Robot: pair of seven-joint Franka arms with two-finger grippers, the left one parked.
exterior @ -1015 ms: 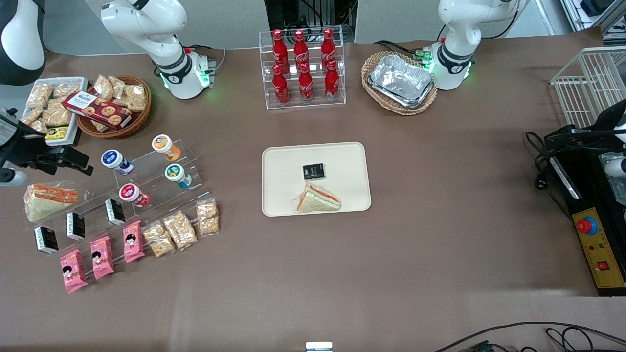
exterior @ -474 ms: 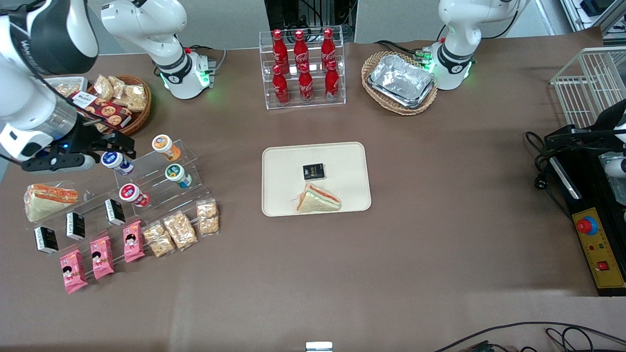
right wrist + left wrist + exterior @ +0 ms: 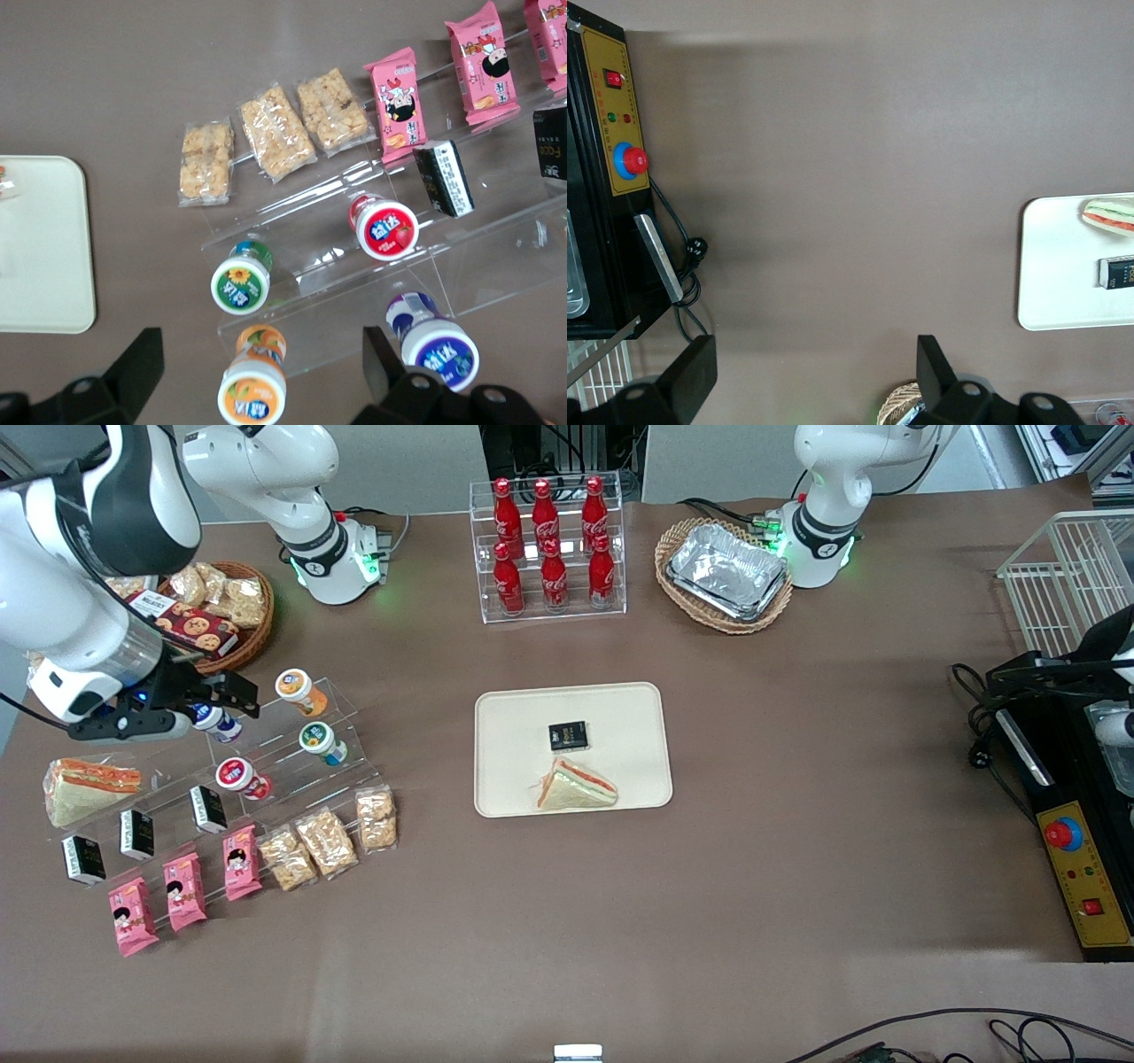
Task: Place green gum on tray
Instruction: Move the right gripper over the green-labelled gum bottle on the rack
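The green gum [image 3: 321,742] stands on a step of a clear acrylic stand [image 3: 341,701], beside a red-lidded bottle [image 3: 239,777]. It also shows in the right wrist view [image 3: 241,282], green lid facing the camera. The cream tray [image 3: 620,708] lies mid-table with a sandwich [image 3: 576,786] and a black packet [image 3: 568,735] on it; its edge shows in the right wrist view [image 3: 40,257]. My gripper [image 3: 217,698] hovers open and empty above the stand, over the blue-lidded bottle [image 3: 221,728]. In the right wrist view the orange-lidded bottle [image 3: 252,385] shows below, between the open fingers, clear of the green gum.
The orange-lidded bottle [image 3: 297,689] stands one step farther from the front camera than the green gum. Snack bars [image 3: 326,840], pink packets [image 3: 184,890] and black packets [image 3: 137,833] fill the lower steps. A snack basket [image 3: 257,633], a cola rack [image 3: 549,549] and foil trays [image 3: 726,571] stand near the arm bases.
My arm has swung in from the working arm's end of the table. The gripper now hovers over the stand, covering part of the blue-lidded bottle. Nothing else has moved.
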